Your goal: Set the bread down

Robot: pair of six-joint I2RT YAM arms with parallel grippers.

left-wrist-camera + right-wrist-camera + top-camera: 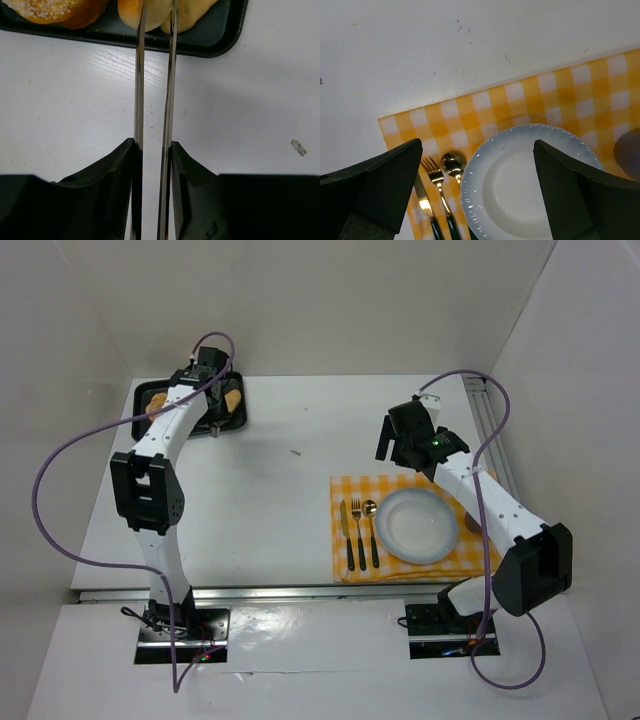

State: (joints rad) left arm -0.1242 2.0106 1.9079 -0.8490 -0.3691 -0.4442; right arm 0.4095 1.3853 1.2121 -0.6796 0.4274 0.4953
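White worktop (pixel 280 480), walls on the left, far and right sides. Black tray (pixel 137 415) sits in the far-left corner, well apart from the gingham mat (pixel 345 490) and plate (pixel 388 532) near right. Only the left wrist view shows the grip: left hand (pixel 152 145) pinches metal tongs (pixel 139 90). Their blades run over the pale bread (pixel 156 10) on the tray, tips cut off by the frame. Right hand (pixel 477 150) is spread wide above the plate.

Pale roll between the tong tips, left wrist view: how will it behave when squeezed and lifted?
Likely soft and light: the pale roll looks puffy, so the thin tongs may dent it. Its smooth rounded crust could slip or twist between those narrow blades. Unlikely to roll far inside the rimmed tray.
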